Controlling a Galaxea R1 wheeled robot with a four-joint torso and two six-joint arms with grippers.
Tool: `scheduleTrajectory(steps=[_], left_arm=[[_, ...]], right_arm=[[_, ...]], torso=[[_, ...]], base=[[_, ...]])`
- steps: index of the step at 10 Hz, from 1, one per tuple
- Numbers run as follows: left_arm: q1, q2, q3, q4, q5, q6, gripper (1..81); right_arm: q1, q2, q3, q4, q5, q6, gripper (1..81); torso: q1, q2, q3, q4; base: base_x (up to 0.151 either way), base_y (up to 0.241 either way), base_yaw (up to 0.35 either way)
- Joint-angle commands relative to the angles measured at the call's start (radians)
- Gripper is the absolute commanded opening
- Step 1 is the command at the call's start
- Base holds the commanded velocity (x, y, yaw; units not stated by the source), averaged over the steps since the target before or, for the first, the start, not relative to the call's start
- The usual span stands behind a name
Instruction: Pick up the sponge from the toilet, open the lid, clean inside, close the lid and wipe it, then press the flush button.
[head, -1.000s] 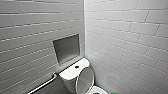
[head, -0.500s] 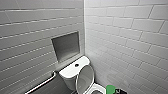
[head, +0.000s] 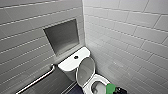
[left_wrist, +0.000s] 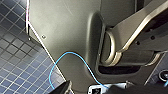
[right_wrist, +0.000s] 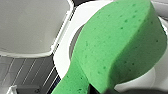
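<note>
The toilet's lid (head: 85, 70) stands raised against the tank, and the bowl (head: 93, 80) lies open below it. A dark round flush button (head: 76, 57) sits in the middle of the white tank top (head: 67, 65). The bright green sponge (head: 110, 88) hangs over the bowl's near right rim, with my right gripper (head: 116, 90) shut on it. From the right wrist, the sponge (right_wrist: 117, 47) looms large in front of the white bowl rim (right_wrist: 63, 42) and the raised lid (right_wrist: 30, 25). My left gripper is open and holds nothing.
White tiled walls close in behind and to the right of the toilet. A grey recessed niche (head: 62, 37) sits above the tank and a metal grab bar (head: 37, 80) runs along the left wall. Blue mosaic floor (left_wrist: 15, 50) and a thin blue cable (left_wrist: 75, 57) show beside my own body.
The head camera has shifted a little. The green sponge, with my right gripper, came into the lower right of the head view over the bowl and now holds still.
</note>
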Motion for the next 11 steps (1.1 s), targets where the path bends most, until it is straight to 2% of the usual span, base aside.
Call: scheduleTrajectory(steps=[1,3,9,10,11], left_arm=[[0.006,-0.001,0.002,-0.012,0.077,0.007,81.1],[0.006,0.000,0.002,-0.012,0.077,0.007,81.1],[0.006,0.003,0.002,-0.012,0.077,0.007,81.1],[0.006,0.003,0.002,-0.012,0.077,0.007,81.1],[0.006,0.003,0.002,-0.012,0.077,0.007,81.1]], right_arm=[[0.129,-0.015,0.033,0.012,-0.025,-0.001,1.0],[0.135,-0.016,0.033,0.010,-0.025,-0.001,1.0],[0.152,-0.009,0.038,0.005,-0.026,-0.001,1.0],[0.157,-0.009,0.041,0.005,-0.026,-0.001,1.0],[0.163,-0.009,0.050,0.003,-0.026,-0.001,1.0]], torso=[[0.064,-0.100,0.001,-0.002],[0.084,-0.132,-0.013,0.011],[0.225,-0.359,-0.017,0.012],[0.246,-0.393,-0.043,0.037],[0.269,-0.430,-0.072,0.047]], base=[[0.000,0.000,0.000],[0.000,0.000,0.000],[0.000,0.000,0.000],[0.000,0.000,0.000],[0.000,0.000,0.000]])
